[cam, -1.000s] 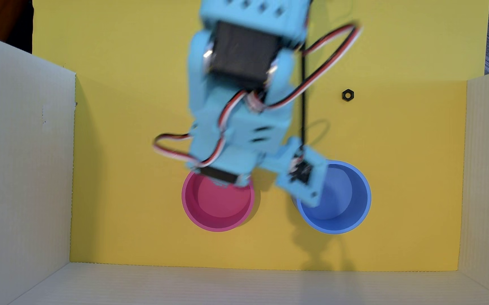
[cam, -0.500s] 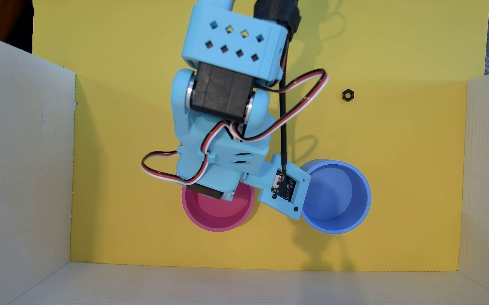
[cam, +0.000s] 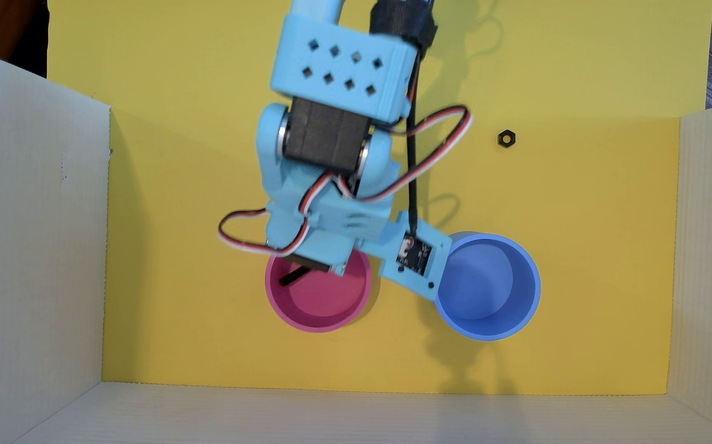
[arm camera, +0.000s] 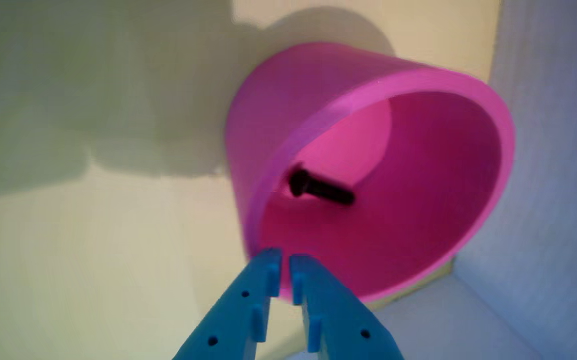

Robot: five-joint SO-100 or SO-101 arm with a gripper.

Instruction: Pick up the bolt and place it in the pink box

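The bolt (cam: 292, 276) is small and black, and lies inside the pink box (cam: 319, 327) near its upper-left wall. In the wrist view the bolt (arm camera: 320, 188) rests on the inside of the pink box (arm camera: 507, 150), head to the left. My gripper (arm camera: 281, 261) hangs just over the box's near rim. Its blue fingers (arm camera: 248, 305) are closed to a thin slit and hold nothing. In the overhead view the blue arm (cam: 328, 222) covers the gripper and the upper edge of the box.
A blue round cup (cam: 491, 335) stands right of the pink one, partly under the wrist camera mount. A black hexagonal nut (cam: 506, 138) lies on the yellow floor at the upper right. Pale cardboard walls (cam: 33, 222) close in the left, right and lower sides.
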